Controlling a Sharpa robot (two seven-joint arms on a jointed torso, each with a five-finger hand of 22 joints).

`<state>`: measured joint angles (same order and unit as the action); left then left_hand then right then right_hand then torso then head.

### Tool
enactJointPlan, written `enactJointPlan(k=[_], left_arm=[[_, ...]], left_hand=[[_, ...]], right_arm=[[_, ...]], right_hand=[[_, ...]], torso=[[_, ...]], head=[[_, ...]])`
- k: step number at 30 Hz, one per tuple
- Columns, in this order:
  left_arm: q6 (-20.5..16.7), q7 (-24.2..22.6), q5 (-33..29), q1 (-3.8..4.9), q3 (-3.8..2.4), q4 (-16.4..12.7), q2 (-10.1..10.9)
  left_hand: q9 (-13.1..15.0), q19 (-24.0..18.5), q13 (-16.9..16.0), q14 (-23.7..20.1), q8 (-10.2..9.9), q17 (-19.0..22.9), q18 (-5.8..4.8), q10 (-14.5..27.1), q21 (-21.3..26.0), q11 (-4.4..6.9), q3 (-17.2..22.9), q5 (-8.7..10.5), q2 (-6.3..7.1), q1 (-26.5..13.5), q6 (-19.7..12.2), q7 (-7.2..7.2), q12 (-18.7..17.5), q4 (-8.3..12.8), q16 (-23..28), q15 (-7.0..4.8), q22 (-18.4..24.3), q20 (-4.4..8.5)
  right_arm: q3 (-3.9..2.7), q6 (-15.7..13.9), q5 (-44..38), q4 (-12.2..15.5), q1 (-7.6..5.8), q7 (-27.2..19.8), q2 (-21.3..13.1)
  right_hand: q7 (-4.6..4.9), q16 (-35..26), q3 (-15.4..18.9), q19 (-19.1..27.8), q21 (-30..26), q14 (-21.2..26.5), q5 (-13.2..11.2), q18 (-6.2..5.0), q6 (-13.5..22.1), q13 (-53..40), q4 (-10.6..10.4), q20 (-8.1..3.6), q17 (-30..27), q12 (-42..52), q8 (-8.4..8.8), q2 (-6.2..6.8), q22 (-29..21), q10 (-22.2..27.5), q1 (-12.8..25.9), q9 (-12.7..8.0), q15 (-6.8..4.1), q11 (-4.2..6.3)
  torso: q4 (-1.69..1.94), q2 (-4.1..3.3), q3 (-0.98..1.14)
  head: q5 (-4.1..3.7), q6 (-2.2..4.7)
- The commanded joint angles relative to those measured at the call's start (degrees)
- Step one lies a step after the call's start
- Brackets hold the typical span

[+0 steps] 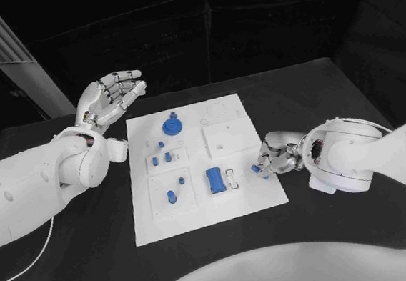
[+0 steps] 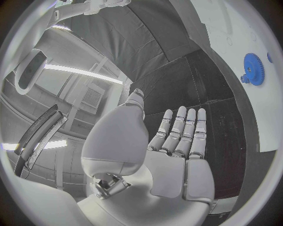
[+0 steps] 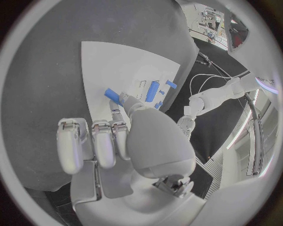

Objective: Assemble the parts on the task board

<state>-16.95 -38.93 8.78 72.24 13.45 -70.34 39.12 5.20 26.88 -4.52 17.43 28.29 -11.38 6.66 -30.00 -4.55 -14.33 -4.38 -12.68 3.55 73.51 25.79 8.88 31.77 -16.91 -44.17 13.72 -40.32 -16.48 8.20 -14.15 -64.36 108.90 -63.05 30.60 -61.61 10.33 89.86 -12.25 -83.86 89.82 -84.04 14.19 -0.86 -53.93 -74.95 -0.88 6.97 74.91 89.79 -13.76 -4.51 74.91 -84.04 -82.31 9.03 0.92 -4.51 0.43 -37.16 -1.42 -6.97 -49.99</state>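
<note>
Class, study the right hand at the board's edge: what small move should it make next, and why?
Probably carry the small blue part a little inward to the empty slot beside the long blue block. The right hand already pinches that part at the task board edge, while the left hand hangs open, away.

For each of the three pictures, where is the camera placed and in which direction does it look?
Head view: sits on the robot's head, looks down at the white task board on the black table; both arms enter, left hand raised and open, right hand pinching a small blue part.
Left wrist view: sits behind the left hand, looks past its straight fingers toward the table and the blue gear.
Right wrist view: sits behind the right hand, looks at the board.
Shared: head and left wrist views both show the gear.
</note>
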Motion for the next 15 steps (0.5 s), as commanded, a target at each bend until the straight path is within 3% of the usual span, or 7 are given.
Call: enactJointPlan(k=[1,10,15], left_arm=[[0.6,-9.7,-0.1,0.09,-0.04,0.0,-0.1],[0.6,-9.7,-0.1,0.09,-0.04,0.1,-0.2],[0.6,-9.6,-0.1,0.09,-0.04,0.1,-0.4]], left_hand=[[-0.1,-0.4,0.1,-0.5,0.2,0.0,-0.67,0.3,0.3,0.07,0.4,-0.21,-0.55,0.0,-0.3,7.57,0.2,0.0,-0.2,-0.02,0.1,-0.15],[-0.1,-0.4,0.1,-0.5,0.2,0.0,-0.67,0.3,0.3,0.07,0.4,-0.21,-0.55,0.0,-0.3,7.57,0.2,0.0,-0.2,-0.02,0.1,-0.15],[-0.1,-0.4,0.1,-0.5,0.2,0.0,-0.67,0.3,0.3,0.07,0.4,-0.21,-0.55,0.0,-0.3,7.57,0.2,0.0,-0.2,-0.02,0.1,-0.15]], right_arm=[[-0.02,-2.2,6.4,0.2,-0.09,-4.0,0.1],[-0.02,-1.7,20.5,-0.3,-0.1,-8.6,0.9],[-0.02,-1.7,26.0,-1.0,-0.1,-9.6,1.8]], right_hand=[[-1.96,0.1,-0.5,-6.1,0.2,-6.0,0.4,0.86,-2.4,-15.1,-0.1,0.4,15.1,0.2,0.26,0.1,15.1,-6.0,0.5,-0.1,0.29,0.01],[-1.9,0.1,-0.7,-6.1,0.2,-6.0,2.0,0.86,-3.0,-15.1,-0.4,0.41,15.1,0.2,1.16,0.51,15.1,-6.0,1.8,-0.5,0.29,-0.05],[-1.95,0.1,-0.3,-6.1,0.2,-6.0,1.6,0.86,-3.3,-15.1,-1.3,0.41,15.1,0.2,1.63,0.66,15.1,-6.0,3.1,-0.7,0.27,-0.02]], torso=[[0.01,-0.04,-0.01],[0.01,-0.06,-0.03],[0.01,-0.05,-0.02]], head=[[0.02,-0.01],[0.04,-0.01],[0.06,-0.01]])
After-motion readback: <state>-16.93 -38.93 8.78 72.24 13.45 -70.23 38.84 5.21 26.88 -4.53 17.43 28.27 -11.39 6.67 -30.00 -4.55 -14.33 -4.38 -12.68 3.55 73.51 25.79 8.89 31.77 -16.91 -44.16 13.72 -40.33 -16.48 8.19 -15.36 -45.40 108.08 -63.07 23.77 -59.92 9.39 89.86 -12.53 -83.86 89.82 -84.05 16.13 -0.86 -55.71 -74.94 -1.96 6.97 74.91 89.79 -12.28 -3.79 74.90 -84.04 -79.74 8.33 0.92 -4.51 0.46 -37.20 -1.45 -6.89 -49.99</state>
